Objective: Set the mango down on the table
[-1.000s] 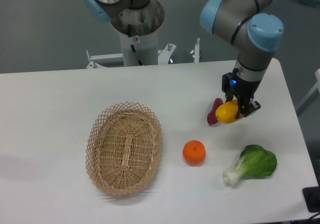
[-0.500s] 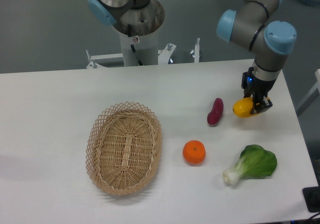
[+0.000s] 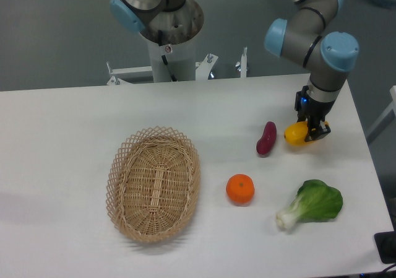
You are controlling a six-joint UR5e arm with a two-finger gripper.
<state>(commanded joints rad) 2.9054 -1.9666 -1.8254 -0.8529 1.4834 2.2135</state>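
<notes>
The yellow mango [image 3: 296,134] is at the right side of the white table [image 3: 74,142], low over or on its surface; I cannot tell whether it touches. My gripper [image 3: 311,131] comes down from above and is shut on the mango, dark fingers on its right part. The mango sits just right of a dark purple-red vegetable [image 3: 266,139].
An empty oval wicker basket [image 3: 154,182] lies left of centre. A round orange [image 3: 240,189] sits in front of the purple vegetable, and a green leafy bok choy [image 3: 313,203] lies near the front right. The table's right edge is close to the gripper.
The gripper carried the mango right and away from the purple vegetable, then shifted slightly back left. It stays shut on the fruit.
</notes>
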